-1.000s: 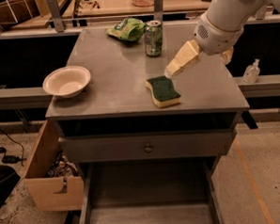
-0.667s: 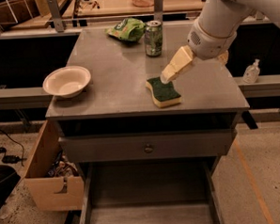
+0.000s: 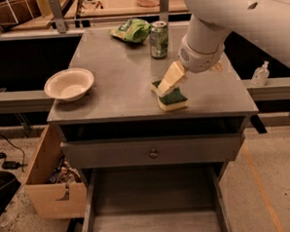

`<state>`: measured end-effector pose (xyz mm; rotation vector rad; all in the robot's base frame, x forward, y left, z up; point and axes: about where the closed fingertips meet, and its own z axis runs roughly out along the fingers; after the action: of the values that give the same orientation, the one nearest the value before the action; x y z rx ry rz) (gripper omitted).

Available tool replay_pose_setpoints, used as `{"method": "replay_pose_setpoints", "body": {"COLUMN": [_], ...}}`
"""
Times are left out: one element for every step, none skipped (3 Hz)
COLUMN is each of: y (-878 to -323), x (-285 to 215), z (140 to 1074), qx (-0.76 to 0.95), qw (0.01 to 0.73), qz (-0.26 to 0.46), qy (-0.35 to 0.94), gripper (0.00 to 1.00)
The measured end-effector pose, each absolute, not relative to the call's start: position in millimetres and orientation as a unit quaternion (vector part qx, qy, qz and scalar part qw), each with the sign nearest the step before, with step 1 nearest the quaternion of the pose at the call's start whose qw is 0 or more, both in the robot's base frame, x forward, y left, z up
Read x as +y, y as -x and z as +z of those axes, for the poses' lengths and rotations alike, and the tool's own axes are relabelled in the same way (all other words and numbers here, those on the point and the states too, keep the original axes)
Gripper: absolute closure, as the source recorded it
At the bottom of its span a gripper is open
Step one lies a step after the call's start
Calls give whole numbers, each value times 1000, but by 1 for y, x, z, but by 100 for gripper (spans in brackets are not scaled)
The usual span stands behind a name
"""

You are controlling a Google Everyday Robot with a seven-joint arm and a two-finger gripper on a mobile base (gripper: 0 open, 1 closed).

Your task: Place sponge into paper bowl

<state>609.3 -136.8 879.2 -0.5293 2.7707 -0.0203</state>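
The gripper (image 3: 163, 90) has come down and to the left since the earlier frame, and its tip now overlaps the sponge's (image 3: 176, 97) rear left corner. It is open. The sponge lies flat near the table's (image 3: 118, 70) front edge, right of centre. The paper bowl (image 3: 52, 89) sits by the left edge, with bare tabletop between them.

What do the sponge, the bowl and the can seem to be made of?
Sponge: likely foam, pale yellow under a dark green scouring layer; the gripper is right over it. Bowl: probably paper, matte cream. Can: likely metal, shiny rim.
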Motion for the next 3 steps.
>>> {"method": "replay_pose_setpoints", "body": {"y": [-613, -611, -606], "x": [-129, -118, -108], "z": [871, 864, 852], "qx": [969, 968, 967], "qw": [158, 154, 143], "qz": [-13, -11, -11], "qy": [191, 200, 209], "gripper": [0, 0, 0]}}
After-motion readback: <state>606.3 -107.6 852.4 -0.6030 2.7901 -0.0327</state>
